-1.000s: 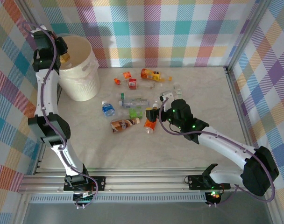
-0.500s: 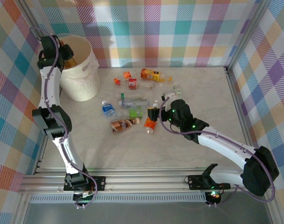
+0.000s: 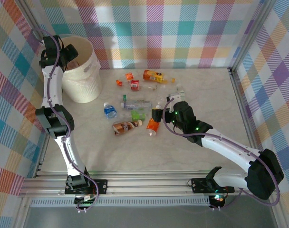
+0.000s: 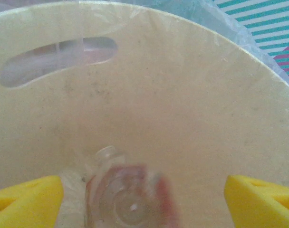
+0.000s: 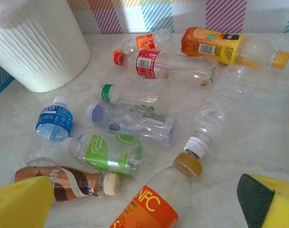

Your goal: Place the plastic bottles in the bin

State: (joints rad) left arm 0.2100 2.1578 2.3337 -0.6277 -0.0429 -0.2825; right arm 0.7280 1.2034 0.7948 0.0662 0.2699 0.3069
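Observation:
The cream-white bin [image 3: 83,88] stands at the back left. My left gripper [image 3: 70,52] hangs over its mouth, open. In the left wrist view its yellow fingertips [image 4: 28,202] stand wide apart, and a blurred clear bottle with a reddish label [image 4: 130,199] lies loose between and below them, against the bin's inner wall [image 4: 173,95]. Several plastic bottles lie in the middle of the table. My right gripper [image 3: 157,116] is open well above an orange-labelled bottle [image 5: 154,209] with an amber cap, with the pads [image 5: 21,204] apart from it.
Around the orange bottle lie a brown-label bottle [image 5: 63,183], a green-label one [image 5: 106,154], a blue-label one [image 5: 52,126], a red-label one [image 5: 158,64], an orange juice bottle [image 5: 225,45] and a crumpled clear one [image 5: 220,104]. Checked walls close in the table [image 3: 206,104].
My left gripper has moved lower over the bin's mouth and opened, letting go of the bottle it held. The right gripper has barely shifted above the orange bottle.

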